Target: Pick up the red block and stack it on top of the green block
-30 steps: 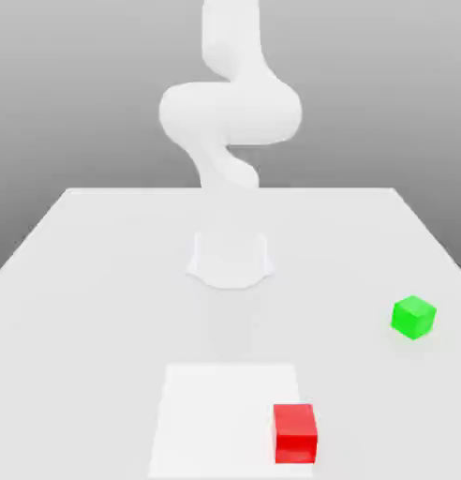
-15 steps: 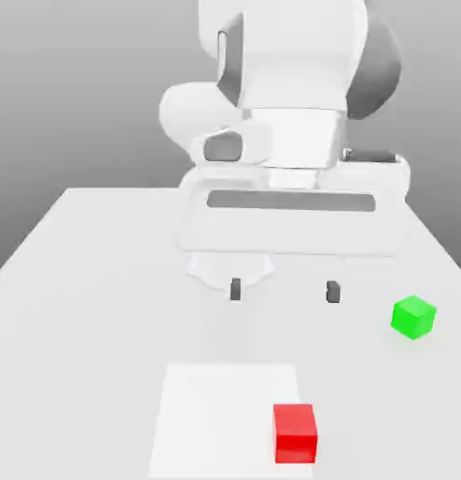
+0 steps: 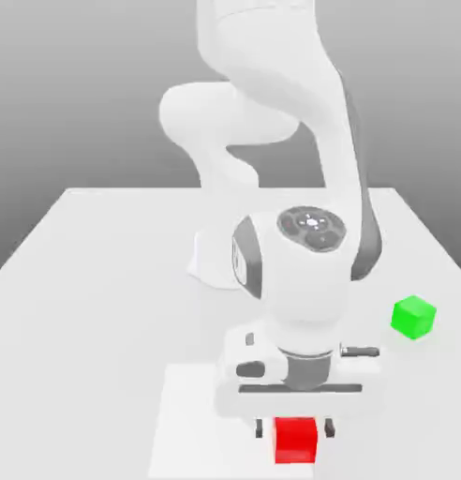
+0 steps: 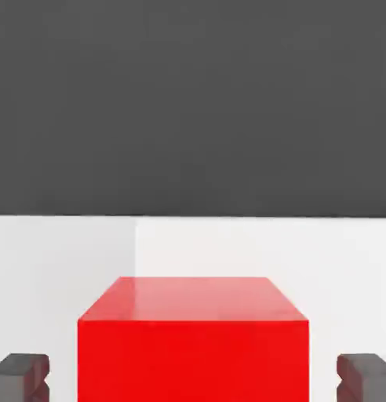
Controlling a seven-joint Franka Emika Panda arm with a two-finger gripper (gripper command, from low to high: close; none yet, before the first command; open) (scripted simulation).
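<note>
Exterior view: hand open, fingers either side of red block, not touching. Green block well apart from hand, on desk.

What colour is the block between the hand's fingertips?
Red block, clearest in the hand view.

— What colours are showing?
— The red block is glowing plain red, the green block bright green at three o'clock, the table lying white; the arm is looking white with grey bands.
</note>
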